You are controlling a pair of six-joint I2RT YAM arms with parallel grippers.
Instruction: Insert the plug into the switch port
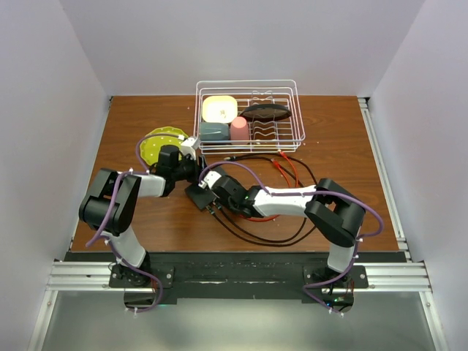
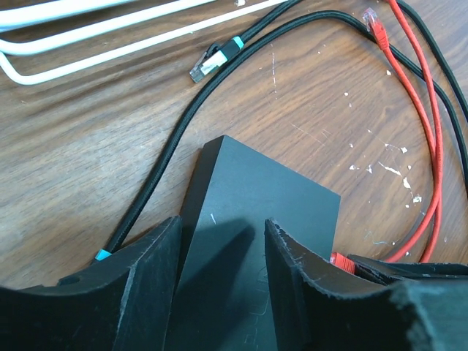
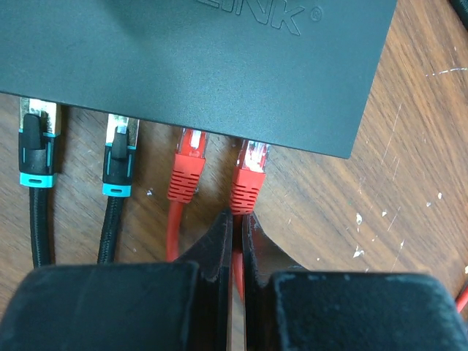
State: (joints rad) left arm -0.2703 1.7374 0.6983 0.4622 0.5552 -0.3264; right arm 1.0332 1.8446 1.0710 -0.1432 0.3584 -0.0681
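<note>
- Right wrist view: the right hand [image 3: 238, 219] has its 2 fingers [image 3: 219, 248] pressed nearly together, pinching the red cable [image 3: 238, 272] just behind the plug [image 3: 248, 175].
- That plug is the rightmost of 4 in a row along the near edge of the switch [image 3: 197, 66]. Its clear tip meets the edge; how deep it sits cannot be told.
- Beside it are 1 more red plug [image 3: 186, 164] and 2 black plugs with teal bands [image 3: 35, 146] [image 3: 118, 157], all at the same edge.
- Left wrist view: the left hand [image 2: 223, 223] is spread, with the switch's flat black top lying between and beneath its fingers [image 2: 157, 278]. Contact cannot be told.
- A loose black-cabled plug [image 2: 208, 64] and a loose red one [image 2: 373, 22] lie on the desk [image 2: 73, 146].
- Top view: the switch lies near the desk's middle between both hands, in front of a white wire rack [image 1: 247, 82].
</note>
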